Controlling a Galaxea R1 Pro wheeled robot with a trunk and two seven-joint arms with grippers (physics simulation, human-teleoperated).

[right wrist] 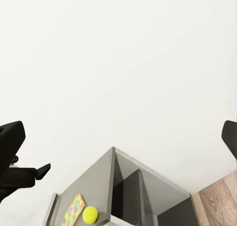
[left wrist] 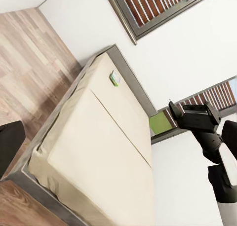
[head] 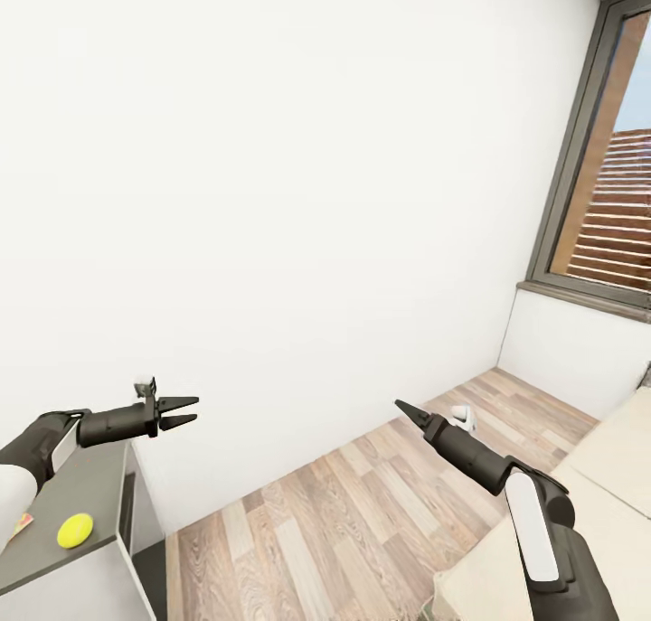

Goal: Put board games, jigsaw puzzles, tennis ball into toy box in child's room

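Round yellow-green tennis ball (head: 75,530) on grey tabletop (head: 81,494), at seven o'clock from nearer left gripper (head: 179,411); both jaws parted, empty.

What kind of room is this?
Likely a child's bedroom: a single bed with a beige mattress, a desk holding a tennis ball and a jigsaw puzzle, plus wood-plank floor.
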